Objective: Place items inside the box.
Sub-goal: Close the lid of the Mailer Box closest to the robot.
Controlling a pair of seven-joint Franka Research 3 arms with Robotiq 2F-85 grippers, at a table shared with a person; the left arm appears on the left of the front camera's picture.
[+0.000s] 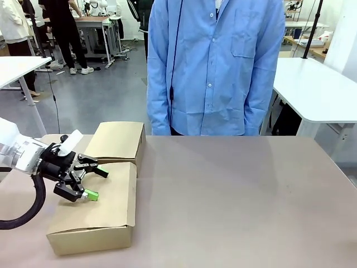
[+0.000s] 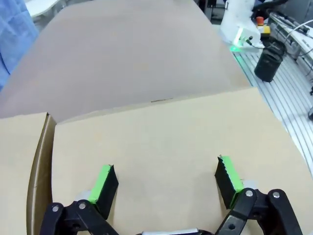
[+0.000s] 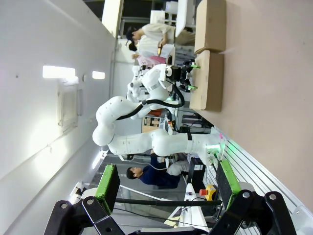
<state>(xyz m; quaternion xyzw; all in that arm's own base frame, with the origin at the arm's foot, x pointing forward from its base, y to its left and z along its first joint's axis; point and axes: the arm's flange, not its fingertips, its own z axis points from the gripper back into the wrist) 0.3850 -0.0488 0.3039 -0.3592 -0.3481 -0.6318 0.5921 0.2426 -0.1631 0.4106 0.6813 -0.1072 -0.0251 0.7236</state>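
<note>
Two brown cardboard boxes lie at the table's left with their lids shut. The items are out of view. My left gripper (image 1: 97, 183) hovers open just over the near box's lid, green pads spread and nothing between them. In the left wrist view that gripper (image 2: 165, 181) looks down on the flat lid (image 2: 161, 132), with the gap to the other box at the left. My right gripper (image 3: 167, 180) is open and holds nothing. Its sideways view shows the boxes (image 3: 208, 83) far off, with the left arm (image 3: 146, 98) over one.
A person in a blue shirt (image 1: 215, 67) stands at the table's far edge, arms down. The brown tabletop (image 1: 240, 201) stretches right of the boxes. White tables (image 1: 318, 89) stand behind at the right and far left.
</note>
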